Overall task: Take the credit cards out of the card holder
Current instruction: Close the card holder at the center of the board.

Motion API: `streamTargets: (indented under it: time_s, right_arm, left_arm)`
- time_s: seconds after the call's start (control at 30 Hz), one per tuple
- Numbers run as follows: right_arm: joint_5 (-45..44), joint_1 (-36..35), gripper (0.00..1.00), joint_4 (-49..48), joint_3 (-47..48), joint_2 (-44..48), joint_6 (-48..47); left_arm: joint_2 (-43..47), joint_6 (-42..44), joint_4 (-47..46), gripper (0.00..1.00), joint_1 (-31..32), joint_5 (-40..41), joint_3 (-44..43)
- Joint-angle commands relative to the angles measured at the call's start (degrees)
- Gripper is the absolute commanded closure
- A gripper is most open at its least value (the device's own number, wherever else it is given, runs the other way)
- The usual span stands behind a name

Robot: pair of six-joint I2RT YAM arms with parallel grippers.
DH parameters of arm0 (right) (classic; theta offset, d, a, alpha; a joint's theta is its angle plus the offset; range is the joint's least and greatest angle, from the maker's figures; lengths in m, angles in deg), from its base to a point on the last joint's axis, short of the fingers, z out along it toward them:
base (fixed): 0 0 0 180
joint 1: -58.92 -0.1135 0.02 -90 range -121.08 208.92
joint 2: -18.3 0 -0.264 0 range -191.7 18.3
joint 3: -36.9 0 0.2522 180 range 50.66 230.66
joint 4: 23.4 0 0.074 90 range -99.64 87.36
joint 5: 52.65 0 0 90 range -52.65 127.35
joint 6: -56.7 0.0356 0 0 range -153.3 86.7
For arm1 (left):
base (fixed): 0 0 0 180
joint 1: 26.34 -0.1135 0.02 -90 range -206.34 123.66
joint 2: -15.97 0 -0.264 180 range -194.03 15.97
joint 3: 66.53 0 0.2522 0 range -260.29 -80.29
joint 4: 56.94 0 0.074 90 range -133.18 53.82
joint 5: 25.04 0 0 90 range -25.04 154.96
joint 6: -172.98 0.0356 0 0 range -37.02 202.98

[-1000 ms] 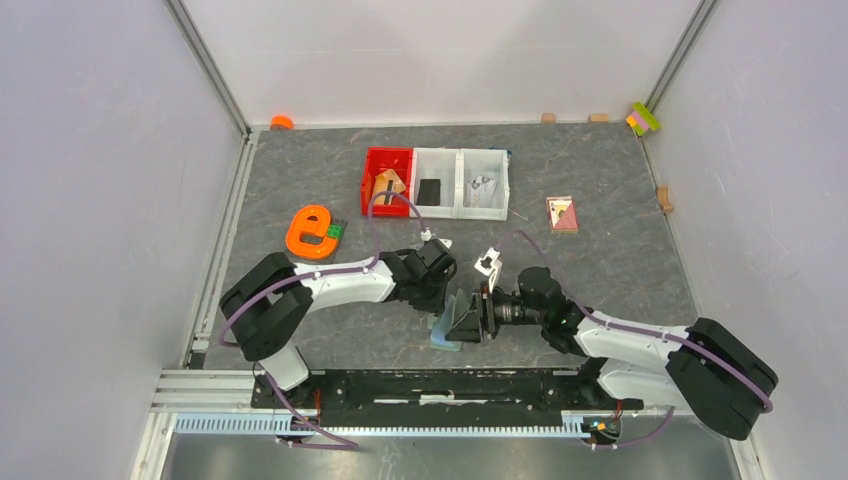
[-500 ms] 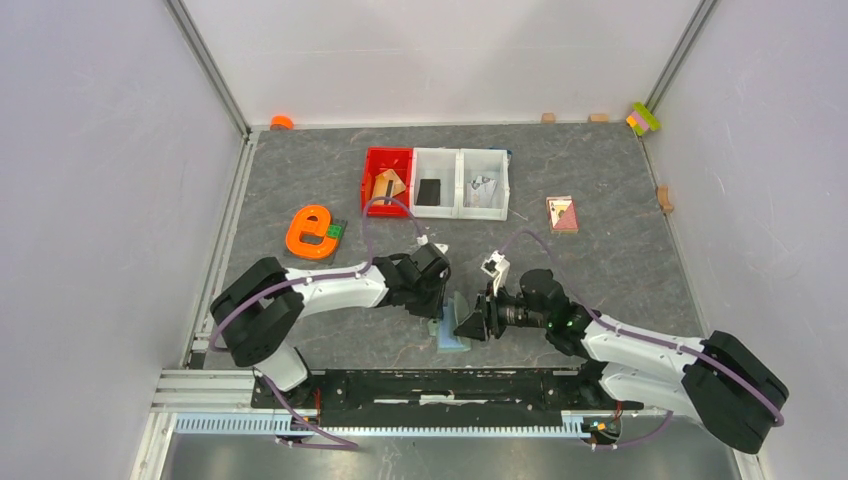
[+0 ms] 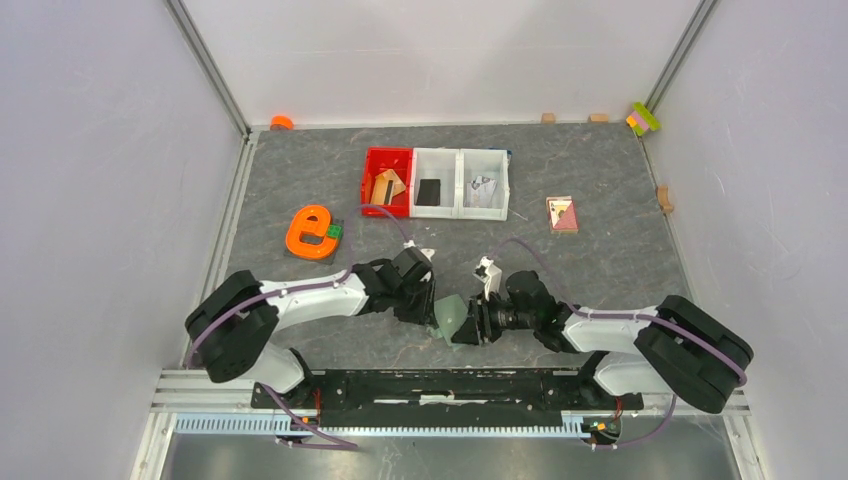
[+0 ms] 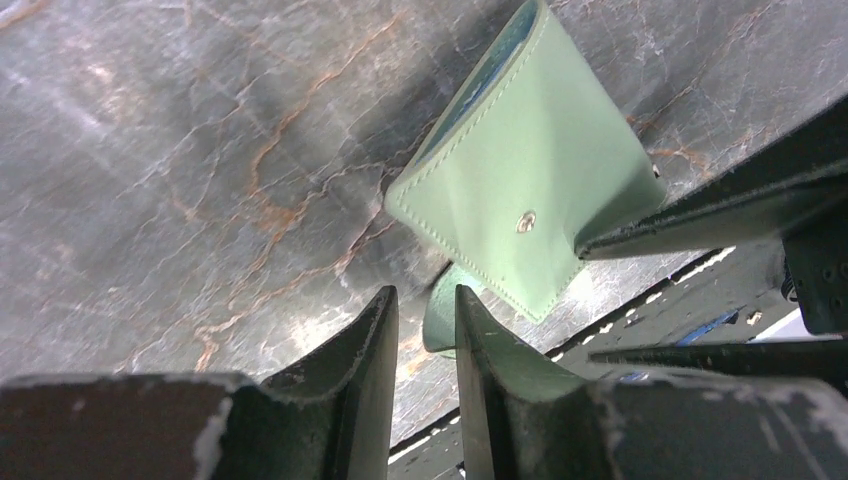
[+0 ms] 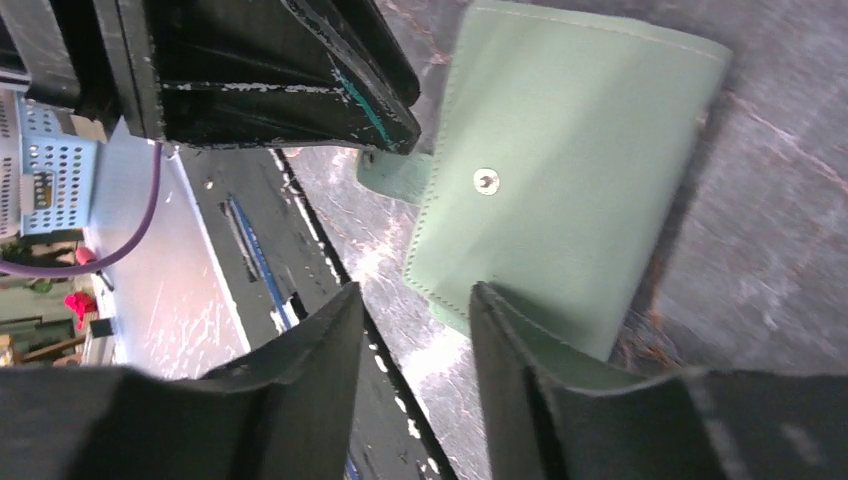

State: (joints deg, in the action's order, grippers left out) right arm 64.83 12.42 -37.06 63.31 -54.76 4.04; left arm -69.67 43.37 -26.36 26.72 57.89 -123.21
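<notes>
The sage-green card holder (image 3: pixel 450 316) lies folded on the table between my two grippers, snap side up. The left wrist view shows it (image 4: pixel 530 170) with a bluish edge inside the fold at its top. My left gripper (image 3: pixel 428 311) (image 4: pixel 425 300) is open by a narrow gap, and the holder's small tab (image 4: pixel 440 318) sits at one fingertip. My right gripper (image 3: pixel 468 328) (image 5: pixel 415 295) is open, with one finger over the holder's (image 5: pixel 570 150) near edge. A tan-gold credit card (image 3: pixel 386 186) lies in the red bin (image 3: pixel 388 152).
Two white bins (image 3: pixel 462 152) join the red one at the back, one holding a grey item. An orange e-shaped block (image 3: pixel 310 232) lies at the left and a pink square item (image 3: pixel 562 213) at the right. The arms' black rail (image 3: pixel 430 385) runs along the front edge.
My left wrist has shifted a little left. The holder sits slightly further from the rail and now shows as a folded green shape. My right jaws have narrowed.
</notes>
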Motion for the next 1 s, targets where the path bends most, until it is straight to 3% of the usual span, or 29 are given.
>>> streamTargets:
  time_s: [0.0, 0.1, 0.3, 0.57, 0.77, 0.97]
  right_arm:
    - [-3.92, -0.07, 0.44, 5.30, 2.45, -2.56, -2.82]
    - [-4.64, -0.08, 0.43, 6.56, 2.46, -1.48, -2.58]
    - [-5.28, -0.05, 0.67, 12.05, 7.37, 3.51, -3.10]
    - [-16.40, 0.35, 0.92, 25.36, 14.97, 4.50, -8.81]
    - [-15.45, 0.37, 0.98, 24.38, 13.14, -0.14, -9.42]
    - [-20.23, 0.35, 0.98, 24.35, 9.86, -1.46, -10.78]
  left_arm:
    - [5.61, -1.31, 1.11, 0.66, -1.10, 0.75, 1.08]
    - [8.64, -0.89, 3.40, 0.66, -1.20, 1.74, 0.70]
    - [11.36, 0.08, 4.46, 0.67, -1.29, 1.35, -2.51]
    - [6.21, 2.15, 1.35, 0.71, -1.30, 0.04, -7.83]
    - [-0.69, 3.49, -1.25, 0.71, -1.36, -1.98, -11.22]
    - [-9.48, 3.06, -4.67, 0.74, -1.38, -2.81, -9.19]
